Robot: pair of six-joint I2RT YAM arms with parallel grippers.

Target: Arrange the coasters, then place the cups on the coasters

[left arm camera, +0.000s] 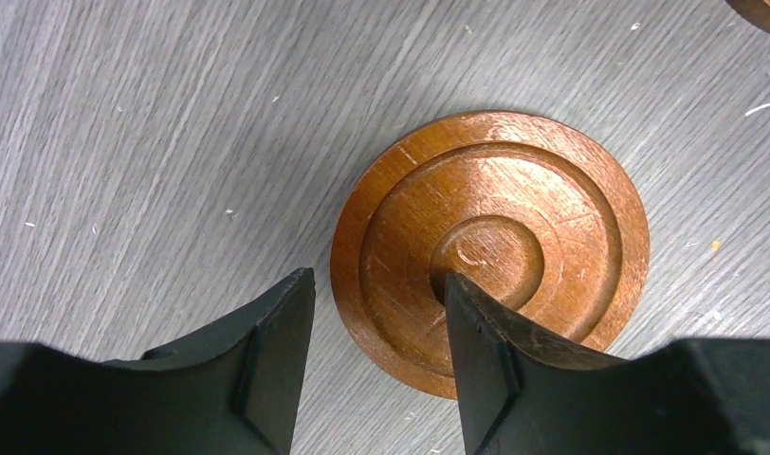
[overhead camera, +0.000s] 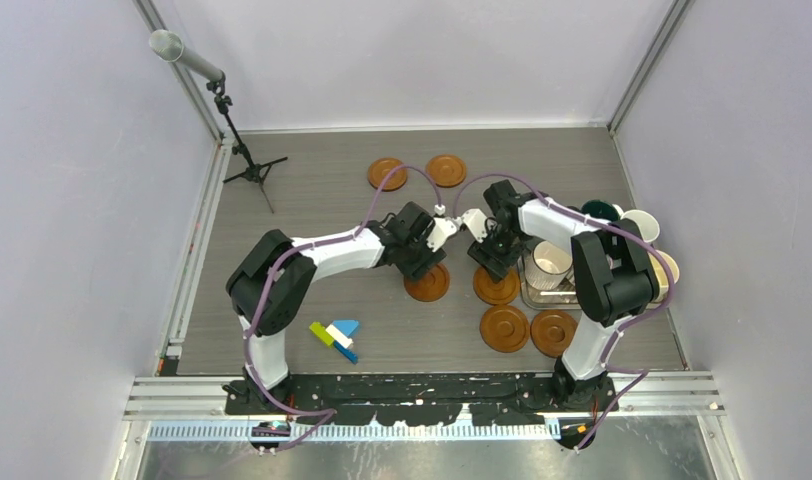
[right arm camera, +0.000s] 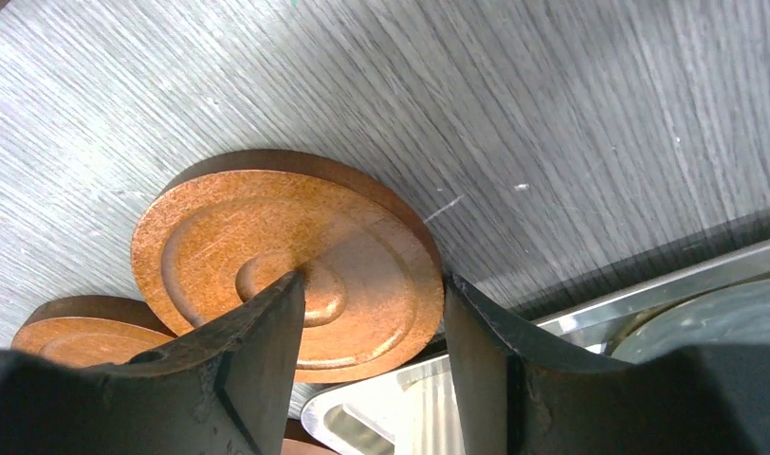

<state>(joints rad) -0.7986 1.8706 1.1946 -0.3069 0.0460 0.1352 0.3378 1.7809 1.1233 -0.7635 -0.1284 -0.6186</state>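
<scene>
Six reddish-brown coasters show from above: two at the back, two in front, two in the middle. My left gripper is open over the middle-left coaster, which lies flat. Its jaws straddle the coaster's near rim, one finger over the centre boss and one off the edge. My right gripper is part open over the middle-right coaster, tilted off the table. The cups stand right: a cream one, dark green, white.
A steel tray holding the cream cup sits just right of the right gripper, its corner under the tilted coaster. Another coaster lies lower left of it. Coloured blocks lie near the front. A tripod stands back left.
</scene>
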